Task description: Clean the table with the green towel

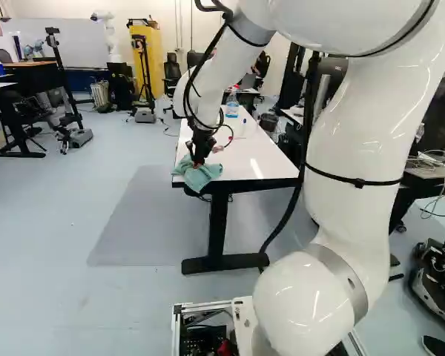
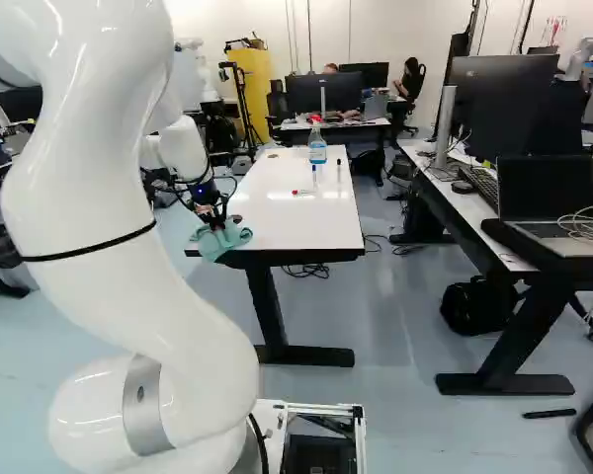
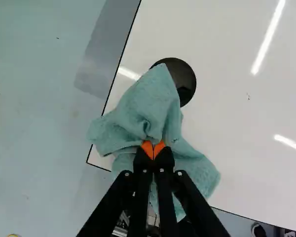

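Towel (image 3: pixel 145 106) pinched in the pincer (image 3: pixel 153 143) at a corner of the worktop (image 3: pixel 227 123), dark specks (image 3: pixel 248 97) further in unwiped, the job looks barely begun.

One arm (image 1: pixel 356 133), one gripper (image 1: pixel 198 162), and on it two fingers (image 3: pixel 140 164), two orange pads (image 3: pixel 147 148)! Just the one green towel (image 3: pixel 143 108). One white table (image 3: pixel 227 148) for it, one round black disc (image 3: pixel 186 81), one spray bottle (image 2: pixel 317 148), and pens (image 2: pixel 339 168)... yes, three of them! Further out, two tall black stands (image 1: pixel 61 70), one whiteboard (image 1: pixel 55 41), one yellow cabinet (image 1: pixel 153 55); on the right, one black bag (image 2: pixel 469 311), one computer mouse (image 2: pixel 463 187).
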Tool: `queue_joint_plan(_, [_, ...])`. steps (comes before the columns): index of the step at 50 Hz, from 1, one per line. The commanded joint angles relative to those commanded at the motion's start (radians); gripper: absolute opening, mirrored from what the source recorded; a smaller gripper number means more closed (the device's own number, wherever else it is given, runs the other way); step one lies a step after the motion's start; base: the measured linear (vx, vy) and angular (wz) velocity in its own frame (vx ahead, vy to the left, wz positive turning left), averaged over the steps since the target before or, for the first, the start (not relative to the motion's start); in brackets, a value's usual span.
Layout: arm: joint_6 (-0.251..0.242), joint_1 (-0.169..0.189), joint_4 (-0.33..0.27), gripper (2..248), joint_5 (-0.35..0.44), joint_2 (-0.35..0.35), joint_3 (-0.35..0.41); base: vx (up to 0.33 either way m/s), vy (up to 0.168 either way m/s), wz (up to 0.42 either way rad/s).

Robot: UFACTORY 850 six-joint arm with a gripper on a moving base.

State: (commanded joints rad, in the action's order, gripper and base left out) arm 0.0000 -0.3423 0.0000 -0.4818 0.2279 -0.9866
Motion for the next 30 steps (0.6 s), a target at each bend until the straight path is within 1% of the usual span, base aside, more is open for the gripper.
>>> queue_joint_plan(16, [0.000, -0.004, 0.000, 21, -0.005, 0.000, 0.000, 0.000, 0.000, 0.000])
queue_joint_plan(30, [0.000, -0.046, 0.000, 21, -0.005, 0.013, -0.016, 0.000, 0.000, 0.000])
